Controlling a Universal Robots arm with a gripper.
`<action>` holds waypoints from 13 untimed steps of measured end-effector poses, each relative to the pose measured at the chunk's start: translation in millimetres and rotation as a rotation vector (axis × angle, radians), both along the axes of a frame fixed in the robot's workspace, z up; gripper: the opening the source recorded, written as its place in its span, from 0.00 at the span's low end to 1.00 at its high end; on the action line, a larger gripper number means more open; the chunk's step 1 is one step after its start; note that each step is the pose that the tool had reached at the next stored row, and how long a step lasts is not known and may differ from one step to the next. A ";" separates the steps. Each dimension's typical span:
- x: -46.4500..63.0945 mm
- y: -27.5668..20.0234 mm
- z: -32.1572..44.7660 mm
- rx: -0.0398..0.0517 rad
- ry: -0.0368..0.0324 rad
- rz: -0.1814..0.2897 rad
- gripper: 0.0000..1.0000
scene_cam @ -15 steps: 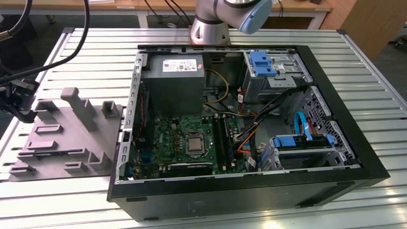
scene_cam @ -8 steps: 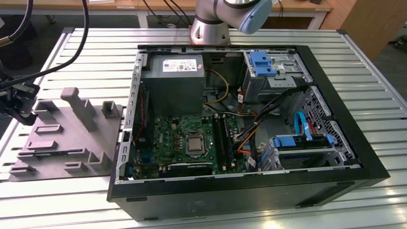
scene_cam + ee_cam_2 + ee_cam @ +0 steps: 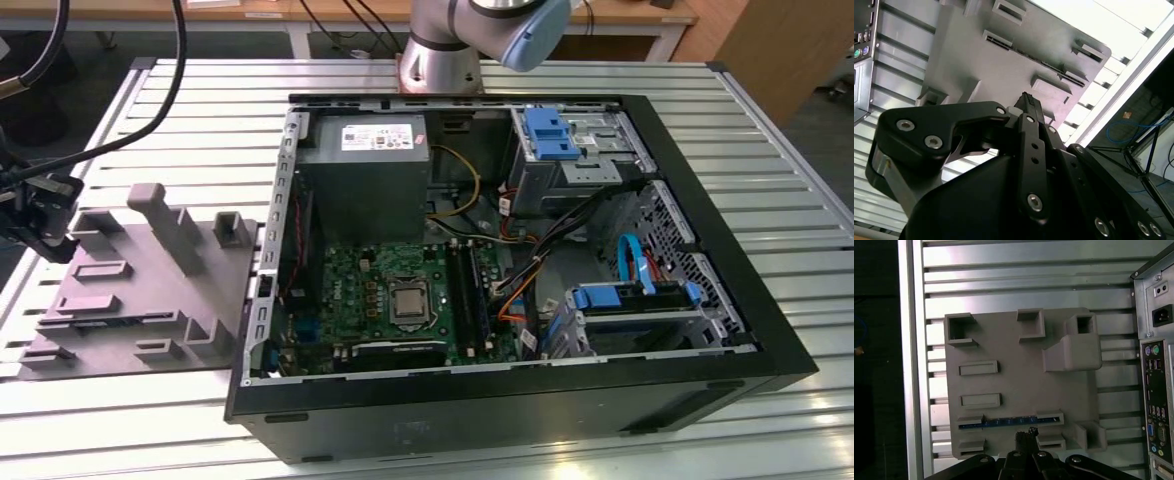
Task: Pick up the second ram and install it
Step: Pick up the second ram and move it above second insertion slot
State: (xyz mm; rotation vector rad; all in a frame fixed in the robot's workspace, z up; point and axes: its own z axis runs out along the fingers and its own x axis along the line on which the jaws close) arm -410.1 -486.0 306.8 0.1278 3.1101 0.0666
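Step in hand: judged to be the pick-up. The claw [image 3: 1026,434] hangs over the near edge of the grey tray [image 3: 1019,385] and carries nothing.
Claw state: fingers together, tips meeting, with nothing between them in both wrist views.
Task part: the second ram [image 3: 1009,422] is a blue stick standing on its long edge in a slot of the tray. It lies just ahead of the claw tips and is not touched.
Slot surroundings: raised end blocks [image 3: 1050,415] flank the stick at both ends. Empty pockets and taller holders lie farther out from the claw.
Support: the tray lies flat on the slatted table [image 3: 400,90].
Computer case [image 3: 534,250]: open, board facing up, well apart from the claw and off to its side.
Alignment: in the first wrist view the tips sit just beside the stick's line, near its mid-length, not astride it.
Grasp advice (judgement): part the fingers before any descent, because closed tips would strike the top edge. Set one pad on each flat face near mid-length, clear of the end blocks.
Lift advice (judgement): pull straight out along the slot walls. A tilted pull may bind the stick or drag the tray.
Grip force (judgement): the board is thin, so clamp only enough to stop it slipping.
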 end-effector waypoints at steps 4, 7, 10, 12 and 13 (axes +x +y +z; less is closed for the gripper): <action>-0.1 0.0 -0.2 0.0000 -0.0001 0.001 0.11; -0.1 0.1 -0.8 0.0001 -0.0002 0.039 0.11; -0.1 0.0 -1.6 0.0000 0.0000 0.094 0.11; -0.1 0.0 -2.2 0.0000 0.0000 0.130 0.11; -0.1 0.0 -2.6 0.0000 0.0000 0.149 0.11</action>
